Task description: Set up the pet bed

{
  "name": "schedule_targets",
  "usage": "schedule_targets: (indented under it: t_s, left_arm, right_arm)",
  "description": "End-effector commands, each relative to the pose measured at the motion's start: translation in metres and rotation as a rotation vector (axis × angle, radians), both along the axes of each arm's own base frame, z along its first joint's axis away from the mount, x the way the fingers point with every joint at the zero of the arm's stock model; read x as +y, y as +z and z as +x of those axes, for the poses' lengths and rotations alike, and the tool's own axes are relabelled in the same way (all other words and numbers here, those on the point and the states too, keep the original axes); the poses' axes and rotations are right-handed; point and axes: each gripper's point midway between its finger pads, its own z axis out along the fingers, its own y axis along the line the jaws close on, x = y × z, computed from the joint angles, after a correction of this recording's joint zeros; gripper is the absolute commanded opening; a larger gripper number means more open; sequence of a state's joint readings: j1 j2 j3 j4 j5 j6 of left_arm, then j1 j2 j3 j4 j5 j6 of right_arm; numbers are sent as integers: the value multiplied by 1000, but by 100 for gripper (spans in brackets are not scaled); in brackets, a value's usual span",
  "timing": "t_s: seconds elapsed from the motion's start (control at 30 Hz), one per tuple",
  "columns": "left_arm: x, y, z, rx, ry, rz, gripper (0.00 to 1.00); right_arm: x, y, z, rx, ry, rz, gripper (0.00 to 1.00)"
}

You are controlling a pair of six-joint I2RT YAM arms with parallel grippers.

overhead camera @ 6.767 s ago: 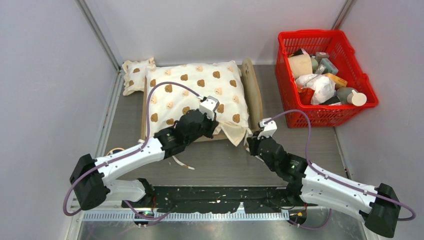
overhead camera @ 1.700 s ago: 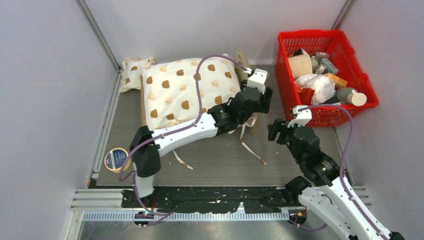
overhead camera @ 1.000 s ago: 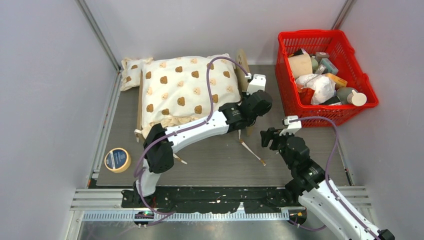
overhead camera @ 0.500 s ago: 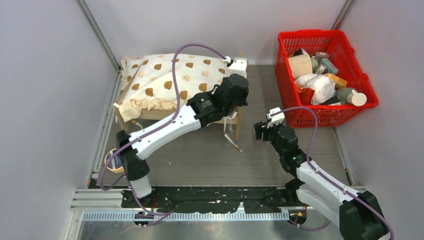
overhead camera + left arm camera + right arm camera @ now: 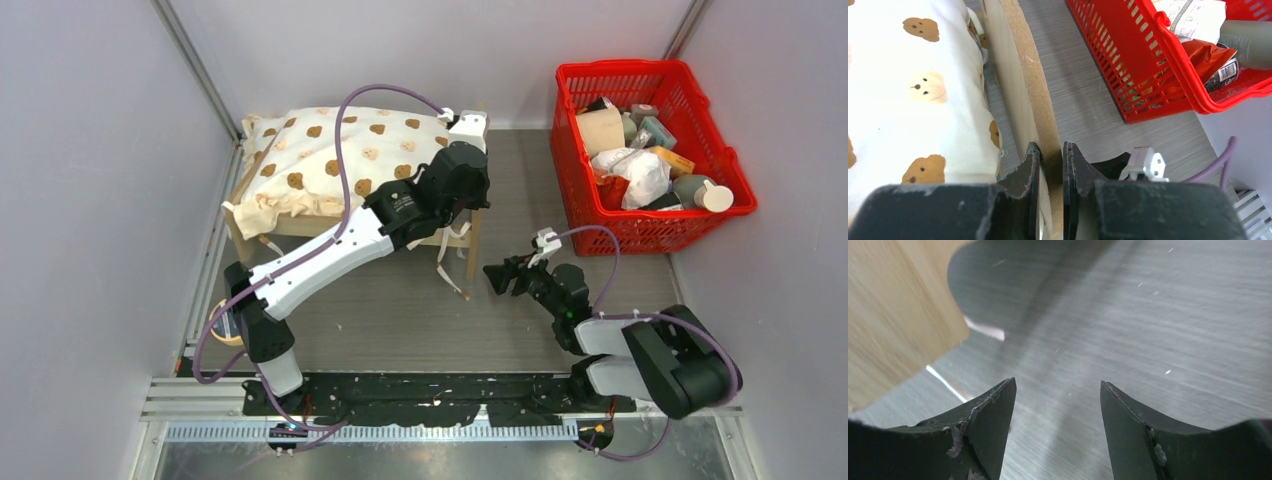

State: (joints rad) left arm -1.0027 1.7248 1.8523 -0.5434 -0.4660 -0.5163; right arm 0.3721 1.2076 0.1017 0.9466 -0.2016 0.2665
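Pet bed (image 5: pixel 473 245): upright on its legs, far-left of tabletop (image 5: pixel 600 290), bear-print cushion (image 5: pixel 340 150) on top
Left gripper (image 5: pixel 1050 150): pinched on headboard (image 5: pixel 1020 75) edge
Right gripper (image 5: pixel 1058 385): spread wide, holding nothing, low near bed

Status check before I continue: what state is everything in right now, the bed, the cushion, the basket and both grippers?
pet bed: upright, legs down.
cushion: lying on top of the pet bed.
left gripper: shut on the edge of the pet bed's headboard.
right gripper: open, empty, low over the table near a bed leg.
red basket: upright, full of assorted items.
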Motion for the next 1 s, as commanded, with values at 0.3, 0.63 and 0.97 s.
schedule_targets:
  t_s: [0.3, 0.63, 0.97]
  left_arm:
    - [17, 112, 7, -190, 31, -255, 0]
    - [19, 114, 8, -184, 35, -271, 0]
    - [20, 114, 9, -178, 42, -289, 0]
  right_arm:
    - [65, 47, 1, -411, 347, 3, 72]
    - [90, 38, 15, -505, 461, -92, 73]
    - [109, 44, 15, -468, 517, -12, 68]
